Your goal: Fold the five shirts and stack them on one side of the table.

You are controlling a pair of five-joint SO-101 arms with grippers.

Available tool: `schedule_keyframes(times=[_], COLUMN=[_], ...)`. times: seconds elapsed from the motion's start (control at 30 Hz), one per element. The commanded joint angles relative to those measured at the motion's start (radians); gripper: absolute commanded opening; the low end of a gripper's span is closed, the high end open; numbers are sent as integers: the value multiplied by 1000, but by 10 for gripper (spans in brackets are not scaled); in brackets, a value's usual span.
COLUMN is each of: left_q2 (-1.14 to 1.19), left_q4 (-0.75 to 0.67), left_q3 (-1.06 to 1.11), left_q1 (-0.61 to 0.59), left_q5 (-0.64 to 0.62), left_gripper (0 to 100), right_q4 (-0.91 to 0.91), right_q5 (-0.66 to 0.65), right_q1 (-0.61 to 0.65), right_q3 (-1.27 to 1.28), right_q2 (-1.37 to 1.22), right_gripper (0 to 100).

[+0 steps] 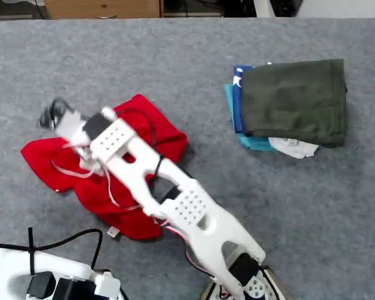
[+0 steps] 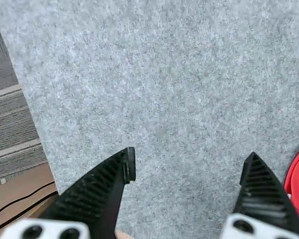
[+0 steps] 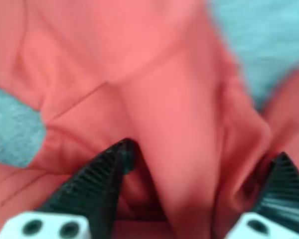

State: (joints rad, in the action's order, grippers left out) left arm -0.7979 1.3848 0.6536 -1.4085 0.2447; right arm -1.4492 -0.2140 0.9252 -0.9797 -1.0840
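A robotics test bench in an ordinary indoor room: a grey felt-covered table (image 1: 287, 206), a wooden cabinet (image 1: 103, 9) at its far edge, and wooden floor (image 2: 15, 196) and striped carpet (image 2: 5, 114) beside the left gripper (image 2: 191, 159), past the table's edge.

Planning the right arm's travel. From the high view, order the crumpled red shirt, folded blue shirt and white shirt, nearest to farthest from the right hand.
1. Crumpled red shirt: under the right hand.
2. Folded blue shirt: on the stack, side facing the hand.
3. White shirt: peeking from the stack's farther corner.

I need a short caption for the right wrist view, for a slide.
Open end effector straddling a raised fold of the red shirt, gray table visible beside it.
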Motion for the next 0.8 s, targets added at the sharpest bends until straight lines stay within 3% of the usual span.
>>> schedule_keyframes(times=[0.0, 0.1, 0.2, 0.37, 0.77], left_q2=[1, 1, 1, 1, 1], left_q4=[-9, -9, -9, -9, -9], left_q3=[-6, -12, -14, -8, -6], left_q1=[-9, -5, -3, -6, -5], left_q5=[0, 0, 0, -5, -2], left_gripper=[339, 339, 339, 339, 339], right_q4=[-3, -64, -110, -133, 196], right_q5=[8, 8, 8, 89, 319], right_q1=[12, 10, 10, 15, 54], right_q3=[-104, -223, -369, -690, -642], right_q2=[-58, -77, -77, -76, 317], right_gripper=[243, 0, 62, 5, 2])
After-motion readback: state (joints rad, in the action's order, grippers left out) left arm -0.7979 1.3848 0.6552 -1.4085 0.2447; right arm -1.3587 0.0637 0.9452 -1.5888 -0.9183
